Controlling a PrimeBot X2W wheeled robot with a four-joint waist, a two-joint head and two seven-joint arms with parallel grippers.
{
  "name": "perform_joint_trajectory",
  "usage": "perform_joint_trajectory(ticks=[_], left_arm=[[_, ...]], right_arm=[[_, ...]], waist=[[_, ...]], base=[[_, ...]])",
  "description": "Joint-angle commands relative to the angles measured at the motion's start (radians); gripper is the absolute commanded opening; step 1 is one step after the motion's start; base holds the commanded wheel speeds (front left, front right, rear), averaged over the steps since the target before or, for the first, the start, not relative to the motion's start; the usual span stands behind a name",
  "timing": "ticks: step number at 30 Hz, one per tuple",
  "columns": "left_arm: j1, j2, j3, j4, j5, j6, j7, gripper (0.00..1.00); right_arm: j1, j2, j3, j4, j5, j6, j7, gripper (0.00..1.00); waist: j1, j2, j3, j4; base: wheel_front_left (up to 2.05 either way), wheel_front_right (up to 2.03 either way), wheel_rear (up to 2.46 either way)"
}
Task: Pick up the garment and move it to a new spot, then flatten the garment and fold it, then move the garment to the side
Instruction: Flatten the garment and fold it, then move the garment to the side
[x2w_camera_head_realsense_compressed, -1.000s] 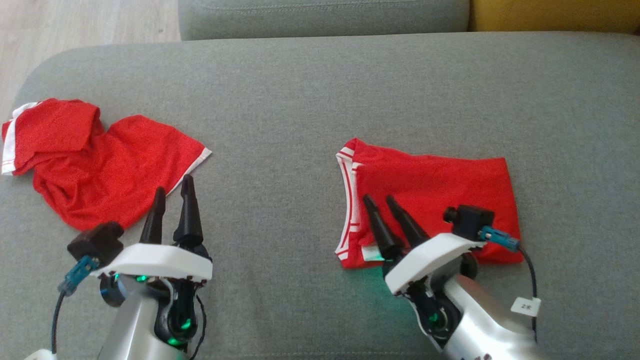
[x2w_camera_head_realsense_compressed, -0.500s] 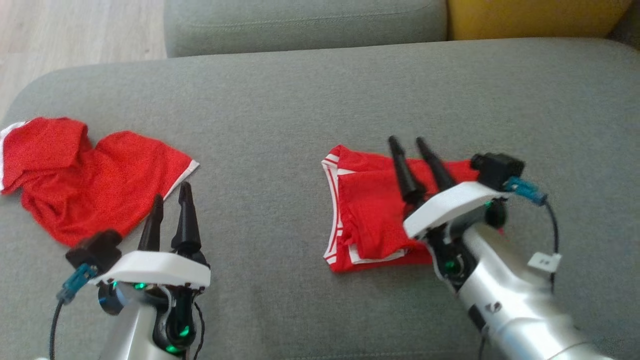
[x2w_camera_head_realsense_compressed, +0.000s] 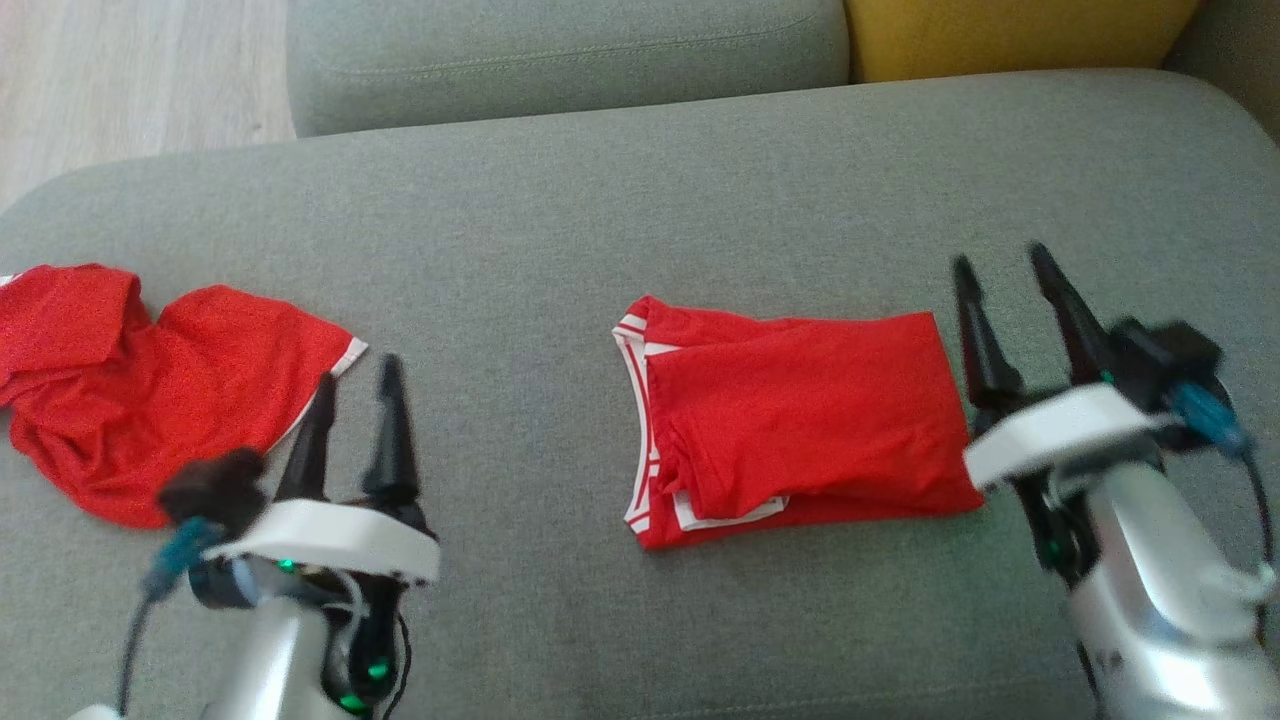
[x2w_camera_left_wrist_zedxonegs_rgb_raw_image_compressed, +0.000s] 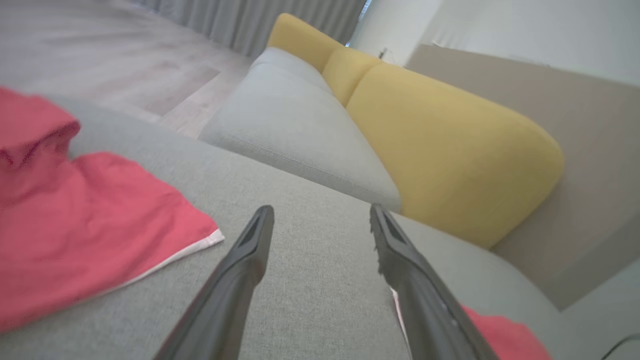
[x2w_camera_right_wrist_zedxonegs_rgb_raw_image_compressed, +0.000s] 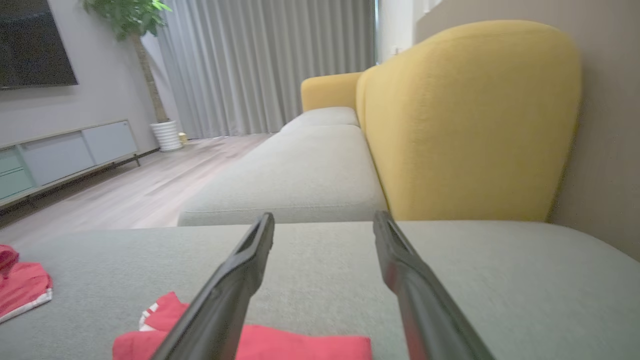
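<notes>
- Red, thin jersey-looking cloth: our folded garment (x2w_camera_head_realsense_compressed: 800, 420) lies flat about halfway along the grey sofa cushion (x2w_camera_head_realsense_compressed: 600, 200). It sits a bit toward the cushion's right edge and nearer the robot's edge than the back one.
- The white-striped trim is stacked up on its left side, and the right side looks like a clean fold line.
- The right gripper (x2w_camera_head_realsense_compressed: 1002, 258) sits just beside that right side with its fingers spread apart and nothing between them. As far as we can tell it's not touching the cloth.
- The left gripper (x2w_camera_head_realsense_compressed: 358, 375) is also spread and empty. It's parked near the white hem of a second, crumpled garment (x2w_camera_head_realsense_compressed: 150, 390) over by the cushion's left edge.
- We reckon the folded garment is light, floppy and not at all stiff. It won't break, but the layers will probably slide over each other and come apart if only the top one gets pinched.
- For the move to the side, we'd pinch through the whole stack. We'd take the fold line on the right, ideally with the other gripper on the trim side, and lift low and level.
- One worry is the soft cushion, since fingers may dig into the upholstery and miss the bottom layer.
</notes>
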Motion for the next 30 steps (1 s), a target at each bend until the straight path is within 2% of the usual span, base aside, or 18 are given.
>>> perform_joint_trajectory(ticks=[1,3,9,16,23,30], left_arm=[[-0.017,0.027,0.002,-0.042,0.112,-0.002,-0.012,1.0],[-0.001,0.022,0.001,-0.054,0.156,-0.002,-0.012,1.0],[0.028,0.013,0.008,-0.084,0.195,-0.011,-0.012,1.0],[0.036,0.011,-0.009,-0.105,0.204,-0.003,-0.012,1.0],[0.026,0.011,-0.027,-0.117,0.198,0.009,-0.012,1.0],[0.005,0.011,-0.046,-0.111,0.197,0.008,-0.012,1.0]], right_arm=[[0.033,0.009,-0.026,-0.077,-0.018,0.003,0.005,1.0],[0.083,0.012,-0.071,-0.144,-0.048,0.003,0.011,1.0],[0.194,0.029,-0.159,-0.274,-0.13,0.003,0.02,1.0],[0.275,0.07,-0.203,-0.354,-0.197,0.003,0.043,1.0],[0.285,0.091,-0.218,-0.353,-0.215,0.003,0.097,1.0],[0.238,0.111,-0.263,-0.259,-0.215,0.003,0.182,1.0]], waist=[[0.0,0.0,0.002,0.001],[0.0,0.0,0.008,0.0],[0.0,0.0,0.023,0.005],[0.0,0.0,0.033,0.009],[0.0,0.0,0.047,0.016],[0.0,0.0,0.096,0.029]], base=[[0.0,0.0,0.0],[0.0,0.0,0.0],[0.0,0.0,0.0],[0.0,0.0,0.0],[0.0,0.0,0.0],[0.0,0.0,0.0]])
